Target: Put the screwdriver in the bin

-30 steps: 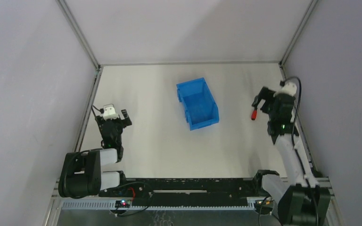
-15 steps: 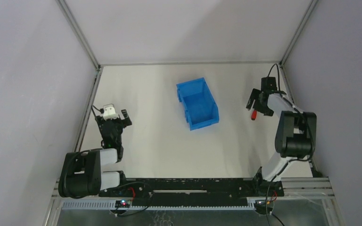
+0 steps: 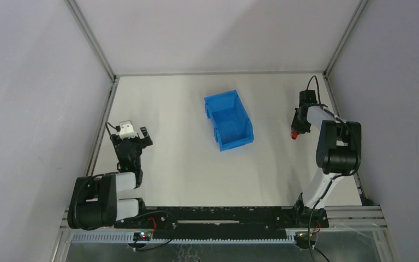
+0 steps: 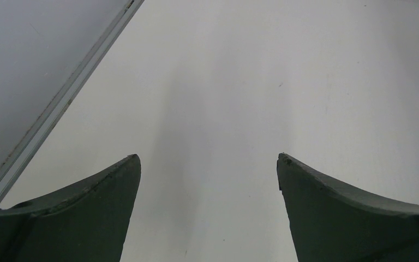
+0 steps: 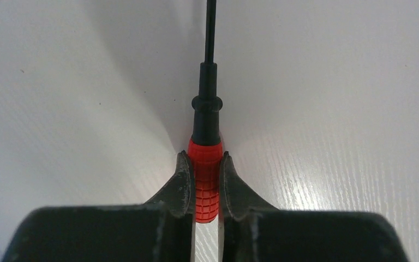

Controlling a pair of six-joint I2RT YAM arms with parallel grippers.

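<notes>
Screwdriver [image 5: 206,155] on white tabletop [image 3: 185,164], grey walls [image 3: 33,82]

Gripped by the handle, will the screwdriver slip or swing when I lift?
Probably stiff and light: the screwdriver is slim and small. The ribbed red handle should resist slipping in the right end effector. Its round shape would likely roll if dropped.

White tabletop [image 3: 185,164], plain grey walls [image 3: 33,82], thin metal corner posts [image 3: 90,38].

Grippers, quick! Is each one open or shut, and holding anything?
Left gripper: open, holding nothing.
Right gripper: shut on the screwdriver, gripping its red handle.
</notes>
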